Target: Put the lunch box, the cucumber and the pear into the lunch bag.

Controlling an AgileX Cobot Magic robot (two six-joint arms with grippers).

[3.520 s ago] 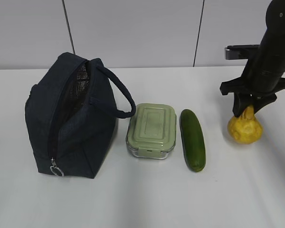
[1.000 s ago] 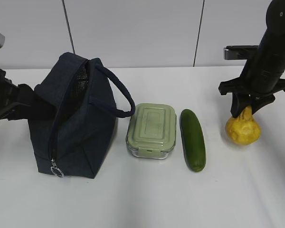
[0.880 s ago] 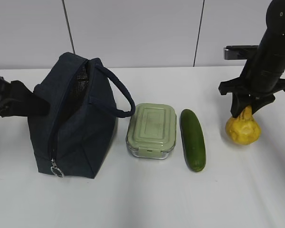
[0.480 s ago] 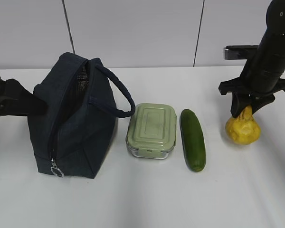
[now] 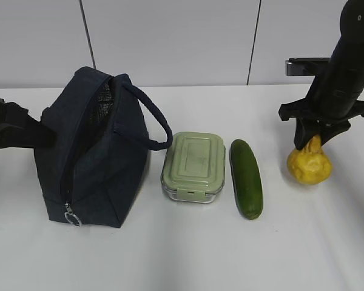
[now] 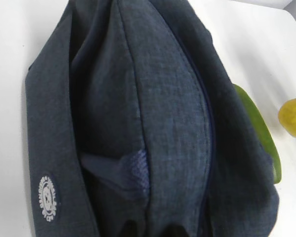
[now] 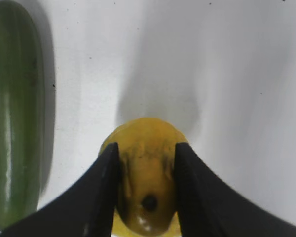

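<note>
The dark navy lunch bag (image 5: 97, 151) stands at the left, its zipper open along the top. My left gripper (image 5: 41, 137) presses against the bag's left side. In the left wrist view, bag fabric (image 6: 163, 98) fills most of the frame and hides the fingers. The lunch box (image 5: 194, 165) with its sage-green lid lies beside the bag. The cucumber (image 5: 246, 177) lies to the right of the box. My right gripper (image 5: 314, 140) comes down from above, shut on the neck of the yellow pear (image 5: 308, 167). In the right wrist view the black fingers (image 7: 108, 168) clamp the pear (image 7: 145, 170), with the cucumber (image 7: 15, 113) at the left.
The bag's loop handle (image 5: 151, 118) arches toward the lunch box. A silver ring pull (image 5: 71, 217) hangs at the bag's front bottom corner. White table (image 5: 182, 254) stretches in front; a wall stands close behind. The right arm (image 5: 346, 66) rises over the pear.
My left arm has settled against the bag's left side, and the bag's wall has shifted slightly. The pear has drifted a little left in the right gripper.
</note>
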